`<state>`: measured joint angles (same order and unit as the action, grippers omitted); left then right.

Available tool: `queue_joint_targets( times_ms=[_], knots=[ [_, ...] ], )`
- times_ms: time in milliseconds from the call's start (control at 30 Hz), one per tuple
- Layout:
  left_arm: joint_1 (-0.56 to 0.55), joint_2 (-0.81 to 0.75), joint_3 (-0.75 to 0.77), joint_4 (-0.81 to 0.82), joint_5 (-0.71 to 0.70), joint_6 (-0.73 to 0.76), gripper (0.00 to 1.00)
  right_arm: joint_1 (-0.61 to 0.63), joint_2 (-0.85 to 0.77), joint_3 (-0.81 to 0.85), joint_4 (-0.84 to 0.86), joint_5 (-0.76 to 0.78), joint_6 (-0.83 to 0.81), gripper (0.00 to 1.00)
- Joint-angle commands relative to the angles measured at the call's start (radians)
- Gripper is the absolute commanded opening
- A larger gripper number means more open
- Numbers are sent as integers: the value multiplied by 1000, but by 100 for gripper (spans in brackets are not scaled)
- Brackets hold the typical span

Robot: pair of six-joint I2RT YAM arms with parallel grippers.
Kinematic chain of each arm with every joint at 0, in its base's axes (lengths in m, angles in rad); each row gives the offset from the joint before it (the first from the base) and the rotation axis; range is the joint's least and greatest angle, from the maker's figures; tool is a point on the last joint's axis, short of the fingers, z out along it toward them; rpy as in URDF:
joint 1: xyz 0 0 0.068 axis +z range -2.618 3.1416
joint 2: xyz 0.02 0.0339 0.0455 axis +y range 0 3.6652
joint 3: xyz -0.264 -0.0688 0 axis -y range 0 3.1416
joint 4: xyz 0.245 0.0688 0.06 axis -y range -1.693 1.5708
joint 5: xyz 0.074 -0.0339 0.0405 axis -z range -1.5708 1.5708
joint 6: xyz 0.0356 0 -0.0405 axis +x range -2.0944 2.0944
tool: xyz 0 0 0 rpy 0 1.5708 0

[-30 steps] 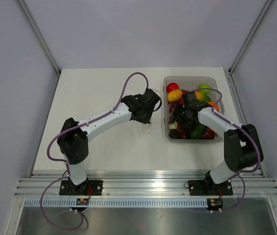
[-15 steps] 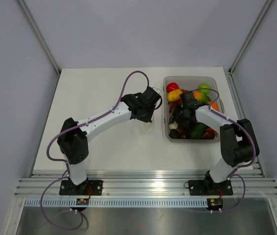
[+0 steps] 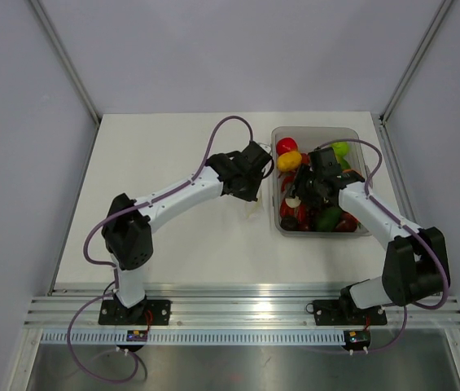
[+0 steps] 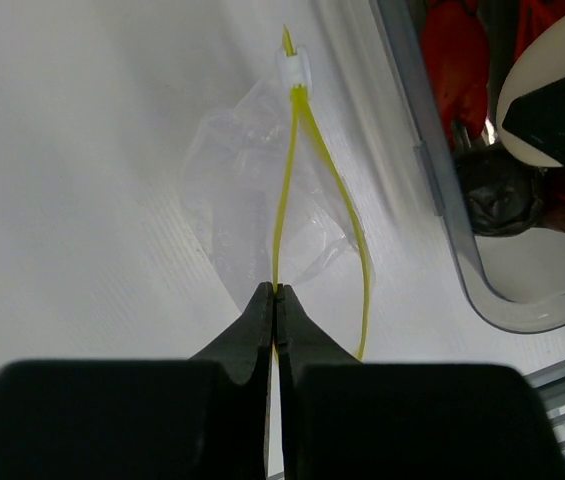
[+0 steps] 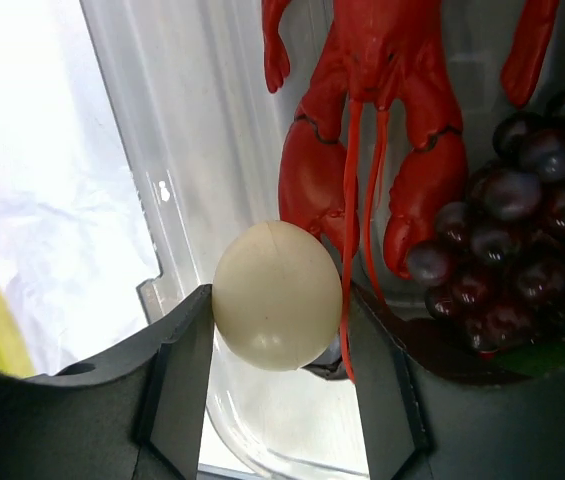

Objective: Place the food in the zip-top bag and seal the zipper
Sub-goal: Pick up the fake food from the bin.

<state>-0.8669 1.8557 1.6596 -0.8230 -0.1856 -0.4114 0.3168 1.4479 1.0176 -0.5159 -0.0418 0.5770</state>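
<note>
the zip-top bag (image 4: 252, 190) hangs crumpled over the white table (image 4: 62, 200), directly ahead of the left gripper (image 4: 275, 292). that gripper is clenched on one lip of the yellow zipper (image 4: 288, 190). the other lip bows away to its right, so the mouth gapes only as a narrow slit, with the white slider (image 4: 294, 68) at the far end. the right gripper (image 5: 279, 320) is grasping a cream egg (image 5: 274, 300) between its pads, up near the top of the clear bin (image 5: 187, 150). a red lobster (image 5: 382, 110) and dark grapes (image 5: 507, 230) lie just beyond its fingertips. the bag shows to its left, past the bin wall.

likely trouble: the smooth round egg could squirt out of the pads, or clip the bin wall on its way across. the slit looks tight for it, so the egg may catch a lip, shove the light bag, or tug the thin strip out of the pinch.
</note>
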Motion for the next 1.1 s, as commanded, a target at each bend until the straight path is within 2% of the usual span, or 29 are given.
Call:
queue_joint_targets(
  times_ms=[0,300,433,500,600,800,933,1067],
  knots=[
    [-15,34,87,4,32,-3,0,-1,-75,38,-39,31,-5,36],
    [-29,92,158,-11,52,-4,0,-2,-87,53,-75,65,-32,41],
    [-29,85,147,-14,46,-3,0,-1,-40,21,-59,111,-52,46],
    [-29,79,137,-11,46,-3,0,-2,-15,13,-70,150,-65,55],
    [-29,74,126,-8,43,-1,0,-2,9,12,-72,181,-71,62],
    [-29,74,115,-2,46,2,0,-2,31,47,-91,198,-89,67],
    [-29,74,112,1,49,3,0,-2,48,73,-108,178,-101,75],
    [-29,74,106,4,54,5,0,-1,37,87,-124,171,-103,76]
  ],
)
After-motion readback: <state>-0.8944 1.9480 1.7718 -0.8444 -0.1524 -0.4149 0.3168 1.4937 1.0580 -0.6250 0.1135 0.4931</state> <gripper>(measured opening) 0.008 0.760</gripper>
